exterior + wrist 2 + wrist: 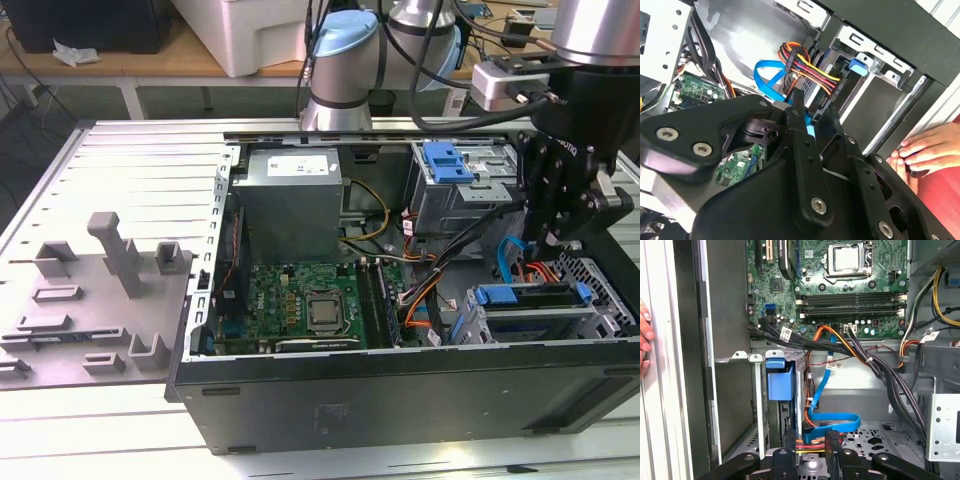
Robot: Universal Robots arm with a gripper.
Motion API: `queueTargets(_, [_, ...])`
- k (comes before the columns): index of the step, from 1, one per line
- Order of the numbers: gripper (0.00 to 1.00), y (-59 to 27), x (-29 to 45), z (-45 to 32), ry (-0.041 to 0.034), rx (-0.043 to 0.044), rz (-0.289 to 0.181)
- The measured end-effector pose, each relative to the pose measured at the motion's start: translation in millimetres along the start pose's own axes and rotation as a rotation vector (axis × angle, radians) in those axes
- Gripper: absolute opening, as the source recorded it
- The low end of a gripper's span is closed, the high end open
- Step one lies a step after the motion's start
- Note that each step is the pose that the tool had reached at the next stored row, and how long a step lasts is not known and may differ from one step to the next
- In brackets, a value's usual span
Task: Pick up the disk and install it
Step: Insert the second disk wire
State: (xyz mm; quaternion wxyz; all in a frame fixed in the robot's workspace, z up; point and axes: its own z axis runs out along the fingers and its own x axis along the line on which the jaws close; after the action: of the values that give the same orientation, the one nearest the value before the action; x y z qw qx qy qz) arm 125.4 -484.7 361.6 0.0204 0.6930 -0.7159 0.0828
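**Disk in its bay, end effector empty beside it**

The open case [400, 400] lies on its side on the surface [130, 160], with the board [300, 305] facing up. The disk [535, 310] sits in the drive cage at the case corner on the exterior view's right. Its blue carrier [780, 382] runs along the top edge and a dark part lies between its blue ends, level with the cage walls.

The end effector [553, 245] hangs inside the case just beside that cage, behind it in the exterior view. Its tips are down among the blue cable [832, 421] and the red-and-yellow wire bundle [807, 62]. In both wrist views its fingers [832, 440] stand a narrow gap apart, and only cables show through the gap. It grips nothing and does not touch the disk.

A person's hand [925, 150] is at the edge of the table, off the case.

By how things lie, the pick-up is done and the disk is in its slot, so the task looks close to finished. I cannot tell whether the carrier is pushed fully home and latched, since the cage walls hide its far end. I also cannot tell whether any of the loose cables near the tips is plugged into the disk.
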Motion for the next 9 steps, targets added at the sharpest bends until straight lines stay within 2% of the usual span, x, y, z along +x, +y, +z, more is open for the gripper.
queueTargets(3, [0.36,0.3,0.0,-0.1,0.0037,-0.0057,0.038])
queueTargets(6, [0.36,-0.1,-0.1,0.0,0.0045,-0.0113,0.045])
queueTargets(8, [0.36,-0.5,0.0,0.0,0.0050,-0.0218,0.043])
queueTargets(9, [0.36,-1.0,0.0,0.0,0.0056,-0.0337,0.041])
